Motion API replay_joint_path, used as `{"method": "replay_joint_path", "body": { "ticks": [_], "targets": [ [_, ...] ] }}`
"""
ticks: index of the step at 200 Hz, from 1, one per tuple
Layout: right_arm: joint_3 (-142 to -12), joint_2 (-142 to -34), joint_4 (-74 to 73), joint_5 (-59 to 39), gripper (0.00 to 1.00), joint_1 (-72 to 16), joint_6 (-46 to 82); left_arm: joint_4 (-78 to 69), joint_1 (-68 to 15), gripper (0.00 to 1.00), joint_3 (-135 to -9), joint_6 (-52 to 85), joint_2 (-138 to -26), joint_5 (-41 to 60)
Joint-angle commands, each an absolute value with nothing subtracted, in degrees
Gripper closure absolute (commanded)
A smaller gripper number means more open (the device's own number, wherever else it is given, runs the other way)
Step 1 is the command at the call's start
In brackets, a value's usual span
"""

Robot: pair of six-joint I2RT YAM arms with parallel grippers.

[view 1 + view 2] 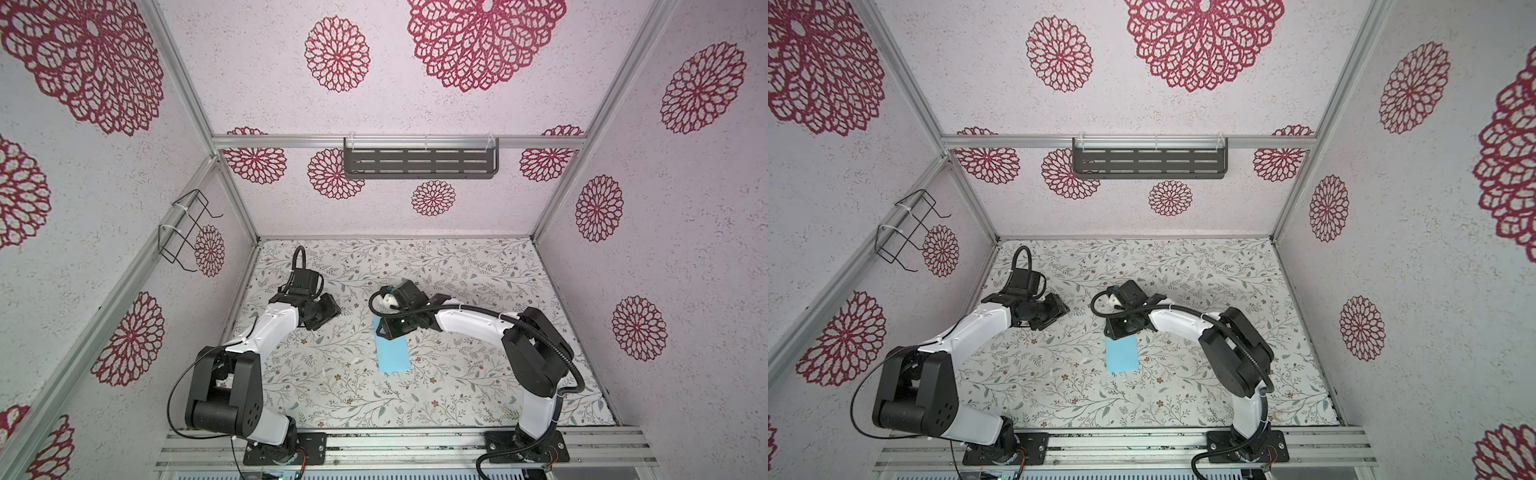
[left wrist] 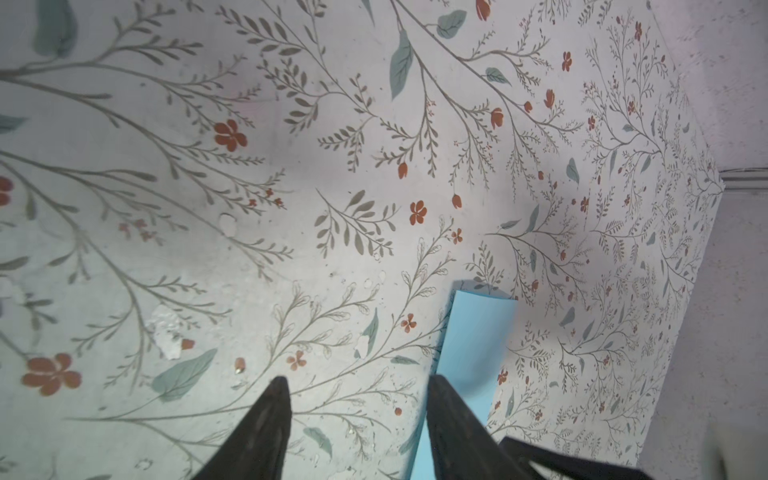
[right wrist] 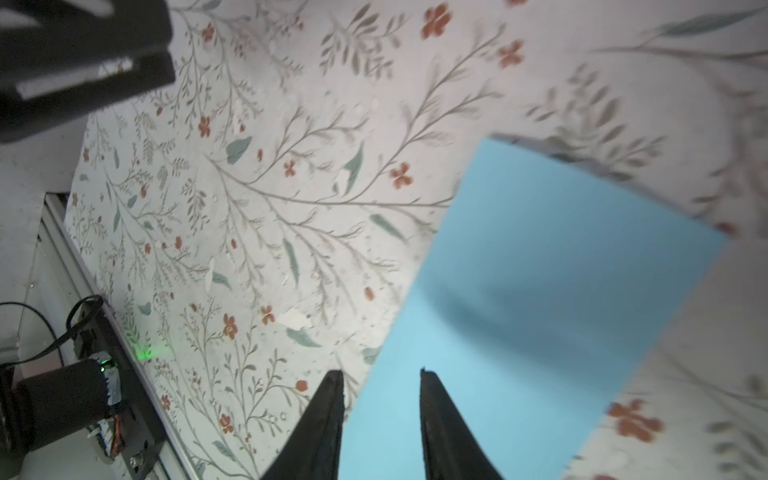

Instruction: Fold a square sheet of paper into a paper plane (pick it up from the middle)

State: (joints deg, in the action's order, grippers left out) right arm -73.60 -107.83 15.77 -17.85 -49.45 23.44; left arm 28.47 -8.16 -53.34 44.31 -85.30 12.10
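The square sheet of paper (image 1: pixel 392 353) (image 1: pixel 1122 355) is light blue and lies on the floral table as a long narrow rectangle. No paper plane shape is in view. My right gripper (image 1: pixel 384 330) (image 3: pixel 380 372) hangs over the sheet's far end, open. In the right wrist view one fingertip is over the sheet (image 3: pixel 540 291) and the other over the table, with the sheet's edge running between them. My left gripper (image 1: pixel 328 311) (image 2: pixel 357 382) is open to the left of the sheet (image 2: pixel 478 340) and holds nothing.
Patterned walls close the table on three sides. A dark slotted shelf (image 1: pixel 419 160) hangs on the back wall and a wire rack (image 1: pixel 187 230) on the left wall. An aluminium rail (image 1: pixel 395 449) with both arm bases runs along the front edge.
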Motion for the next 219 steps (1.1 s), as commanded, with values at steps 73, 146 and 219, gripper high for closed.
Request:
{"method": "replay_joint_path", "body": {
  "ticks": [73,146,219],
  "targets": [
    [-76.1,-114.3,21.5,-15.1,0.67,-52.6,25.2,27.9,-6.8,0.41,-53.5,43.7,-85.1,12.5],
    [-72.2,-106.7,25.9,-6.6,0.72,-50.2,23.8,25.3,-9.9,0.45,-54.4,43.4,-87.2,19.7],
    [-66.9,-101.9,18.4,-4.1,0.79,-49.5,25.9,14.7,-19.9,0.74,-56.4,46.9,-95.4,28.7]
  ]
}}
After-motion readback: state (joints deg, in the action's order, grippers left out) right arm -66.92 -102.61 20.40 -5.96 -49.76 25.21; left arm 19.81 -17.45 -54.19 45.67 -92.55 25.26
